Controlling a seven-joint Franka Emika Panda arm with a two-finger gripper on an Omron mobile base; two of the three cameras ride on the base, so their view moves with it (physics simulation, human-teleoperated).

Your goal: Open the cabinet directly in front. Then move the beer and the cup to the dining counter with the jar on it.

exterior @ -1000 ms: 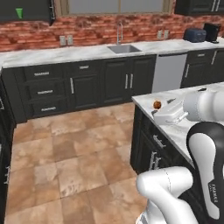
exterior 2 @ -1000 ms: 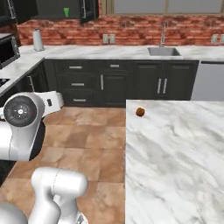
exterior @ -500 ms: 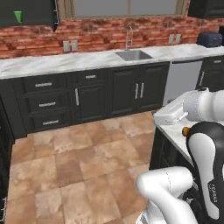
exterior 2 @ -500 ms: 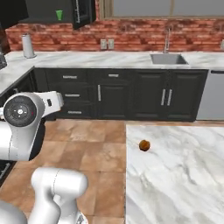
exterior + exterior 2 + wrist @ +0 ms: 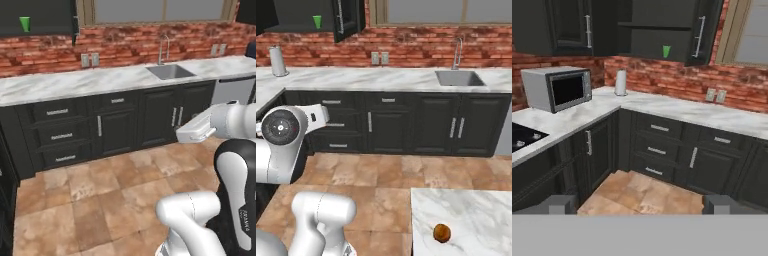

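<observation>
worktop [image 5: 100, 80]: long marble run under the red-brick wall; landmark for everything below. Right end cut off in the left base view.
cabinet [image 5: 657, 30]: on the wall above the worktop's left part, doors swung open, silver bar handles showing. Top cut off in all three views; inside is dark and hard to read.
dining counter [image 5: 471, 215]: marble slab across the floor from the worktop, only its near corner in the right base view.
microwave [image 5: 558, 89]: on the worktop's side leg, left of the corner.
sink [image 5: 170, 71]: set into the worktop at its right part, tap behind it.
paper towel [image 5: 277, 61]: upright on the worktop near the corner, below and left of the cabinet.
cup [image 5: 666, 51]: green, upright on the cabinet's lower shelf, above the worktop.
jar [image 5: 442, 233]: small round brownish thing on the dining counter; lid too small to make out.
beer: cannot pick it out in the dark cabinet.
gripper [image 5: 640, 204]: fingers spread wide, nothing between them, held over the floor well short of the worktop.
change: whole scene has slid since half a second ago; base turned, cabinet and cup now further left and jar lower in the right base view.
</observation>
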